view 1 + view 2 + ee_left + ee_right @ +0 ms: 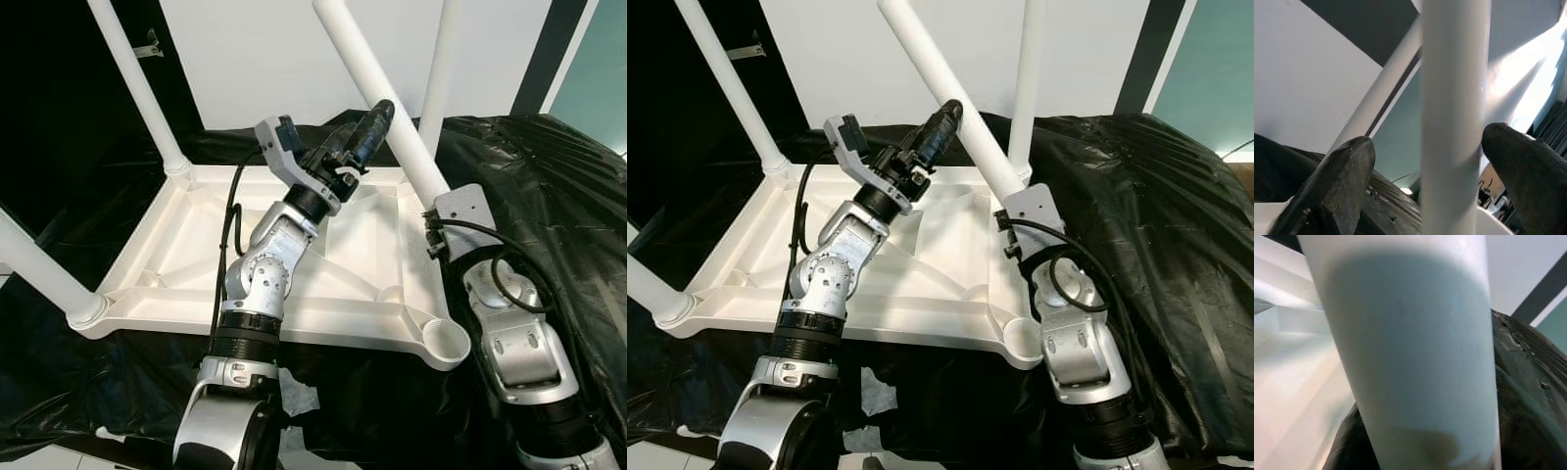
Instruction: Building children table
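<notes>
The white tabletop [294, 284] lies upside down on a black sheet [558, 186], ribs and corner sockets facing up. Three legs stand in sockets: one at the far left corner [137, 83], one at the near left corner [39, 274], and one at the far right [443, 69]. The near right socket [449, 338] is an open round cup with nothing in it.

A fourth leg [377, 98] is loose and tilted, running from upper left down to the right, its lower end at the right edge of the tabletop, short of the open socket.

The left gripper [377, 122] reaches up and across the tabletop to this slanted leg. In the left wrist view the leg passes straight between the two black fingers [1337, 186], with a gap showing on each side, so the fingers are spread around it rather than clamped on it.

The right arm [514, 333] lies over the black sheet beside the tabletop's right edge, its wrist pressed up against the lower part of the same leg. The right gripper [429, 201] is hidden behind the leg and wrist; in the right wrist view the leg [1410, 357] sits very close and blurred, so I cannot tell whether that hand is closed on it.

A white wall [265, 49] stands behind.
</notes>
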`<state>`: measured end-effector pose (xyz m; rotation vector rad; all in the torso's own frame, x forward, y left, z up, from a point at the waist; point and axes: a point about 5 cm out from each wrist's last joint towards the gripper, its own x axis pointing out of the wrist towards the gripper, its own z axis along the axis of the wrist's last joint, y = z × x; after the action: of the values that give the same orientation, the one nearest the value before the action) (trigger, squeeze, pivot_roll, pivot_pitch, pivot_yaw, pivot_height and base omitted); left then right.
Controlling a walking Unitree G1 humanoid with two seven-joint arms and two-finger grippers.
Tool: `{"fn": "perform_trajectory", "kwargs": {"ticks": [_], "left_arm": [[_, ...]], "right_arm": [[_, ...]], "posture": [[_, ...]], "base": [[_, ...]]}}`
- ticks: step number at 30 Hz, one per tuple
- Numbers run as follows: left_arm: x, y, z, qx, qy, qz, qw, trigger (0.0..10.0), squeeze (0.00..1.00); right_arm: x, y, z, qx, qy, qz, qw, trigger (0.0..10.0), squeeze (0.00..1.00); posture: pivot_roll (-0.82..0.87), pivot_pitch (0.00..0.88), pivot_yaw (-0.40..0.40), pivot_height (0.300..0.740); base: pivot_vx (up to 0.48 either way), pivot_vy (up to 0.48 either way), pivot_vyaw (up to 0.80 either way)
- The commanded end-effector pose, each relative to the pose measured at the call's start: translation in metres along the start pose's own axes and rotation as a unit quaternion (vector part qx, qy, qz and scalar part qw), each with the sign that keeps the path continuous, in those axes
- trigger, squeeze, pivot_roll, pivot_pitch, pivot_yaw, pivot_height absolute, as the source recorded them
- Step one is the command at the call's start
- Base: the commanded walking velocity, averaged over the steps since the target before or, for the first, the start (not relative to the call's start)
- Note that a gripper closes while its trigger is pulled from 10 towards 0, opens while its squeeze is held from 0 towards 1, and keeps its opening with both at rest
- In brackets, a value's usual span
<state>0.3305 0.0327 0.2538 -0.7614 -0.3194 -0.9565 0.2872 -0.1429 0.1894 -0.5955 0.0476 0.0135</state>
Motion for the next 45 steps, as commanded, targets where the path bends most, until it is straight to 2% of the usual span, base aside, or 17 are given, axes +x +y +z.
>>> {"fn": "perform_trajectory", "kwargs": {"ticks": [1,11,20,25,30,37,43,44,45], "left_arm": [[0.006,-0.008,-0.002,0.003,0.0,-0.011,1.0,10.0,0.0],[0.001,0.005,-0.017,0.037,0.034,0.052,0.997,10.0,0.0],[0.003,0.011,-0.024,0.053,0.047,0.089,0.994,10.0,0.0],[0.003,0.012,-0.024,0.055,0.048,0.093,0.993,10.0,0.0],[0.005,0.012,-0.024,0.063,0.053,0.09,0.993,10.0,0.0],[0.006,0.012,-0.022,0.072,0.052,0.083,0.993,10.0,0.0],[0.007,0.013,-0.02,0.076,0.047,0.086,0.992,10.0,0.0],[0.007,0.013,-0.019,0.075,0.042,0.085,0.993,4.1,0.0],[0.007,0.013,-0.019,0.075,0.042,0.085,0.993,4.1,0.0]], "right_arm": [[0.0,0.001,0.0,-0.008,-0.005,-0.006,1.0,0.0,0.0],[0.004,-0.009,-0.006,-0.03,-0.011,-0.049,0.998,0.0,0.0],[0.002,-0.007,-0.015,-0.089,-0.024,-0.078,0.993,0.0,0.0],[0.001,-0.005,-0.017,-0.093,-0.023,-0.079,0.992,0.0,0.0],[-0.001,0.004,-0.022,-0.094,-0.016,-0.081,0.992,0.0,0.0],[0.004,0.005,-0.018,-0.127,-0.036,-0.072,0.989,0.0,0.0],[0.006,0.005,-0.018,-0.126,-0.037,-0.073,0.989,0.0,0.0],[0.006,0.005,-0.017,-0.125,-0.038,-0.074,0.989,0.0,0.0],[0.006,0.005,-0.017,-0.125,-0.038,-0.074,0.989,0.0,0.0]], "posture": [[-0.09,0.0,0.048,0.74],[-0.09,0.0,0.032,0.74],[-0.12,0.0,0.018,0.74],[-0.12,0.0,0.022,0.74],[-0.13,0.0,0.047,0.74],[-0.12,0.0,0.051,0.74],[-0.11,0.0,0.046,0.74],[-0.11,0.0,0.046,0.74],[-0.11,0.0,0.046,0.74]], "base": [[0.0,0.0,0.0],[0.0,0.0,0.0],[0.0,0.0,0.0],[0.0,0.0,0.0],[0.0,0.0,0.0],[0.0,0.0,0.0],[0.0,0.0,0.0],[0.0,0.0,0.0],[0.0,0.0,0.0]]}}
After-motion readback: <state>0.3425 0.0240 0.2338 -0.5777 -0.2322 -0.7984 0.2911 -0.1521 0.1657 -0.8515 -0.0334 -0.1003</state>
